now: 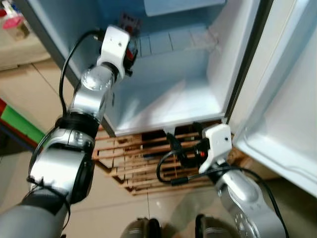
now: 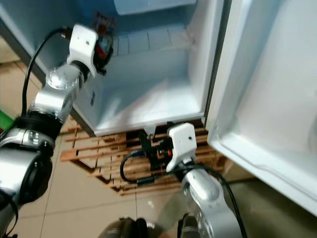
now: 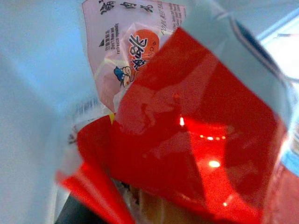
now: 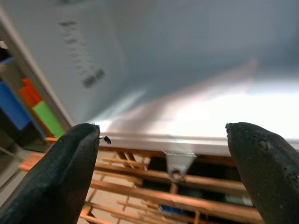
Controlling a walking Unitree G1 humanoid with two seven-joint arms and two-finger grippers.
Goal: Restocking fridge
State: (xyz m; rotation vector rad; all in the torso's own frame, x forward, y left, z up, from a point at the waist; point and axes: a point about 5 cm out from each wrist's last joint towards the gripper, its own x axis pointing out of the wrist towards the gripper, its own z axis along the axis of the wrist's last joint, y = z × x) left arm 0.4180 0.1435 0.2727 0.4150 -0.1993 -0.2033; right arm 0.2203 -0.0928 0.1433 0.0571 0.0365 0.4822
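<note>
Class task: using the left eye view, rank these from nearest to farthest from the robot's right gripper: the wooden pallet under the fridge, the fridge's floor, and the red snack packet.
1. Wooden pallet: directly around the right gripper.
2. Fridge floor: just above.
3. Red snack packet: upper left, at the left gripper.

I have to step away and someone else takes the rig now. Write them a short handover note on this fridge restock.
Left hand: reached into the open fridge, shut on a red snack packet, held near the back left of the compartment.
Right hand: open, holding nothing, low in front of the fridge's bottom edge, above the wooden pallet the fridge stands on.
Done: packet carried inside the fridge.
Left: set the packet down, let go, draw the left arm out. The fridge door stands open on the right.
</note>
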